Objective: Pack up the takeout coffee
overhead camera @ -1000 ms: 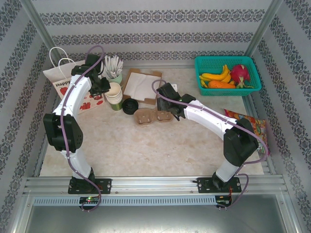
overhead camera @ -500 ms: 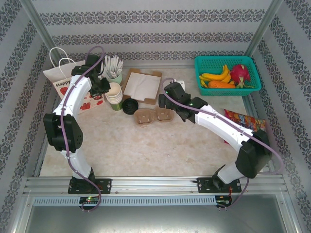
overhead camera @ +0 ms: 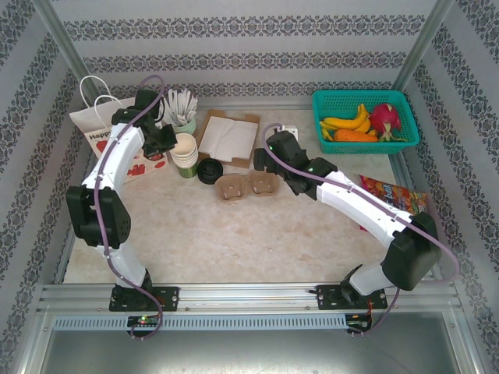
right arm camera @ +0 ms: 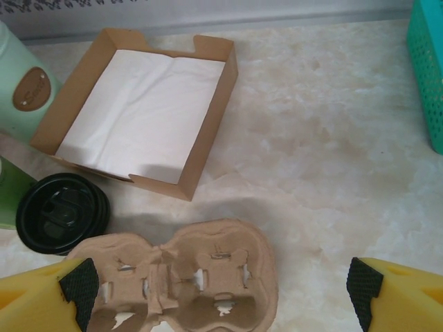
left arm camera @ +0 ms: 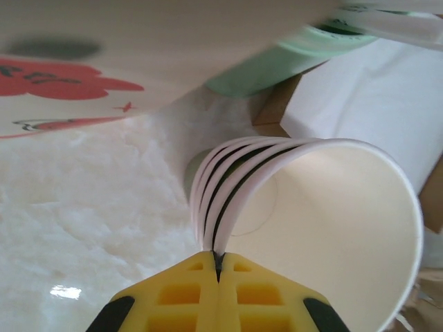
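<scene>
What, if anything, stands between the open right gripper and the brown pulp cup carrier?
Nothing visible does: the right gripper hangs open near the brown pulp cup carrier, whose wells are bare.

In the left wrist view, the bottom edge cuts off the left tool [left arm camera: 218, 266] behind its tips. The paper bag [left arm camera: 62, 86] and the mint cup [left arm camera: 277, 66] are blurred and run out of frame. From above, the left wrist covers that tool beside the stack of cups [overhead camera: 185, 150]. The arms also hide part of the bag and part of the snack packet [overhead camera: 394, 199]. In the right wrist view, we see the cup carrier [right arm camera: 201, 277], the right tool [right arm camera: 221, 290] and the basket [right arm camera: 430, 69] all cut by the edges.
</scene>
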`<control>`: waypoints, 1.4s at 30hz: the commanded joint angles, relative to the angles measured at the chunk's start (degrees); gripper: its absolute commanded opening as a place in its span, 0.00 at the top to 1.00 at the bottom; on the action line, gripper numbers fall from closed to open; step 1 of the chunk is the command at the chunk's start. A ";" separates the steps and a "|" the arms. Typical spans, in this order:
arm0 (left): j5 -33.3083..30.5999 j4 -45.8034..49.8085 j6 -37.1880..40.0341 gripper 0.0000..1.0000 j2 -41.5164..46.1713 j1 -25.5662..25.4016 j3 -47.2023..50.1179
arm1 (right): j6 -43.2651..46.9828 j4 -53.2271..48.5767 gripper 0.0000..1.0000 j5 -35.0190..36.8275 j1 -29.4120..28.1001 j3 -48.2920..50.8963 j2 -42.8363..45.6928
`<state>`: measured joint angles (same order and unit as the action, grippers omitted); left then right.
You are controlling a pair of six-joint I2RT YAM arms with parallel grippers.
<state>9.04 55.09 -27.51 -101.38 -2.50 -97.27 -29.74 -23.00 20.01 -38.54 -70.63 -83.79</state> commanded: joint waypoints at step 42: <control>16.85 -9.85 -4.31 1.00 13.14 4.44 17.64 | -5.34 -21.34 0.58 -18.46 -8.41 -62.24 -49.06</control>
<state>24.10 46.57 -32.80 -89.60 1.30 -80.23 -36.03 -40.07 -0.40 -46.35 -130.23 -130.89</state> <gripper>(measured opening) 0.064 0.421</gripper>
